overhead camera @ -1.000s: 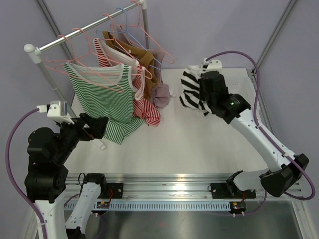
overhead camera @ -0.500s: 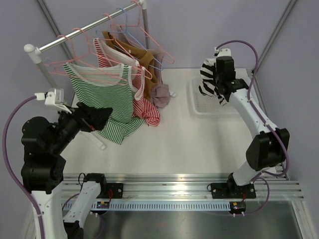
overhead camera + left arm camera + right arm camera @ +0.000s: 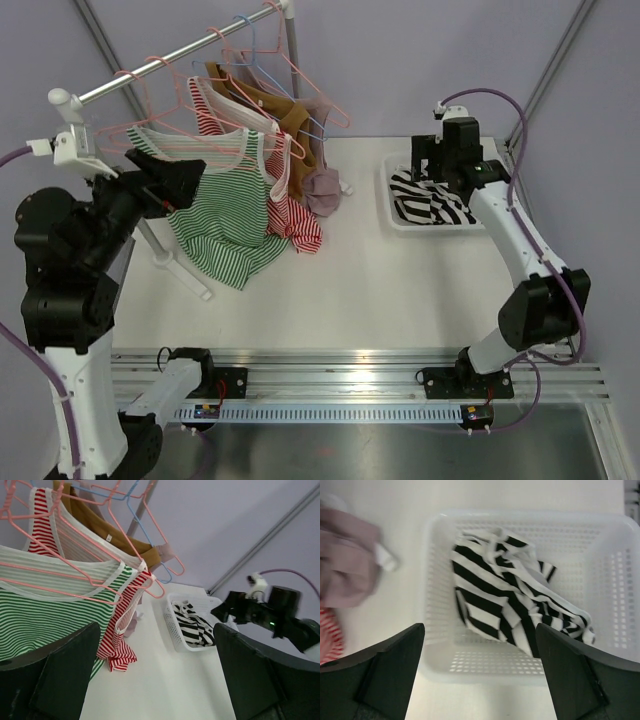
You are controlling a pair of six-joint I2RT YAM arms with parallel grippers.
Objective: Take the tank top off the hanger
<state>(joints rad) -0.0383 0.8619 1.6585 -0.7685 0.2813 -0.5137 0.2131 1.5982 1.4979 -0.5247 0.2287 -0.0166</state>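
A green-striped tank top [image 3: 225, 215] hangs on a pink hanger [image 3: 150, 135] at the front of the rail; the left wrist view shows the top [image 3: 40, 625] under its hanger [image 3: 75, 570]. My left gripper [image 3: 185, 180] is raised just in front of its left shoulder, open and holding nothing [image 3: 157, 680]. A black-and-white striped tank top [image 3: 432, 197] lies crumpled in the white basket [image 3: 395, 215]. Over that basket hovers my right gripper [image 3: 445, 172], open and empty [image 3: 477, 645], with the striped top [image 3: 505, 605] below it.
Behind the green top hang a red-striped top [image 3: 290, 215], a brown top [image 3: 270, 105] and a mauve garment [image 3: 322, 185], on a rail [image 3: 170, 65] with one bare pink hanger. The rack's foot [image 3: 185, 272] lies on the table's left.
My right gripper carried the black-and-white top over the basket, opened and dropped it in. My left arm rose from the green top's middle to its shoulder.
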